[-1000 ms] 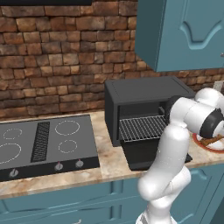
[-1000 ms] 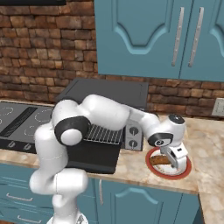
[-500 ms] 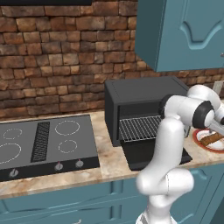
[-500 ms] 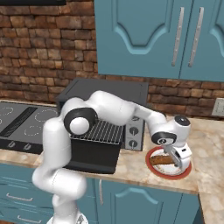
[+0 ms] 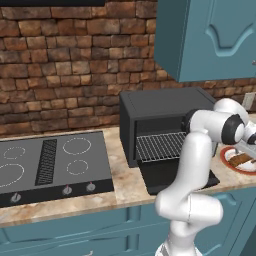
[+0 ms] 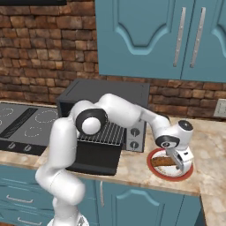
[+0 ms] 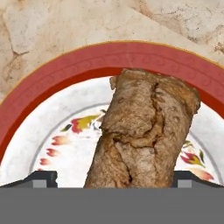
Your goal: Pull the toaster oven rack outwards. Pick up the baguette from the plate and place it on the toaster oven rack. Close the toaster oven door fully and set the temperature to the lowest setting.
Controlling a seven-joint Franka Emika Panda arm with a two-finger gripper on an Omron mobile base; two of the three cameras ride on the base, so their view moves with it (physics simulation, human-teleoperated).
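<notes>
On the marble counter (image 6: 137, 170), our gripper (image 6: 181, 162) hangs low over the red-rimmed plate (image 7: 52, 78), jaws spread wide. The baguette (image 7: 144, 131) lies between our fingertips (image 7: 41, 178), long axis running straight away from the hand.

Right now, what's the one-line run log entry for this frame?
step: grasp baguette | gripper: open, straddling it | baguette: on plate | rack: pulled out | door: open
</notes>
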